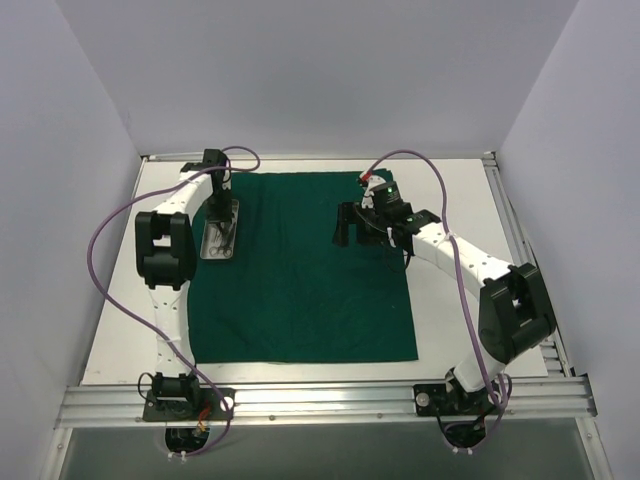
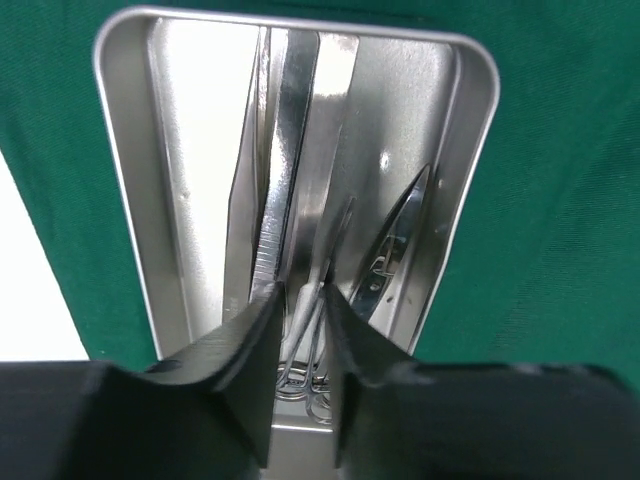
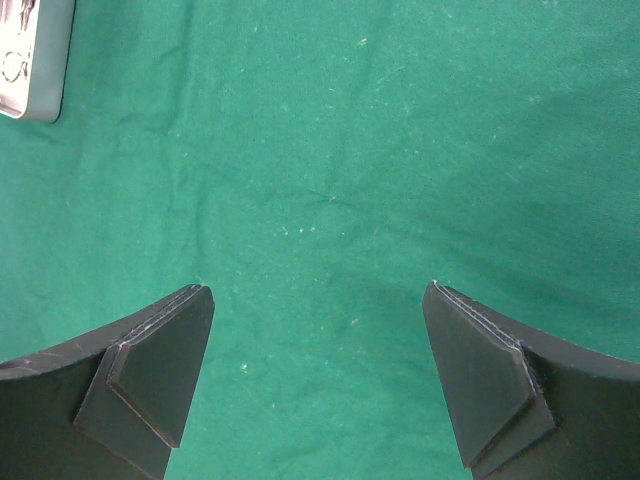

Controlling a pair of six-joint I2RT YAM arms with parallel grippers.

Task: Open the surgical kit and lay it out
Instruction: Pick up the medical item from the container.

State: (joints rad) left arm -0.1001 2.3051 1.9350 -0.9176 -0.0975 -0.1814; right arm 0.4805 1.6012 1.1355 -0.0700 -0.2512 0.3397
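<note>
Two arms in the top view. Dark green cloth point(image 1: 300, 290) lies spread flat as a large square on the white table point(image 1: 120, 340). Small rectangular steel tray point(image 1: 208, 250) sits on the cloth's left edge, far half. Left gripper point(image 1: 222, 215) points down into the tray. Right gripper point(image 1: 345, 228) hangs over the cloth's right-centre, well apart from the tray.

Left wrist: tray point(image 2: 125, 150) on cloth point(image 2: 560, 200), with the thin ring-handled steel instruments point(image 2: 290, 150) lying lengthwise inside it. Left gripper point(image 2: 302, 330) is down in the near end, its fingers point(image 2: 250, 380) narrowly apart with instrument shafts and ring handles between them; cannot tell if they pinch.

Right wrist: right gripper point(image 3: 318, 290) is spread wide, nothing between the jaws, bare cloth point(image 3: 330, 150) below. Tray corner point(image 3: 40, 60) at top left.
</note>
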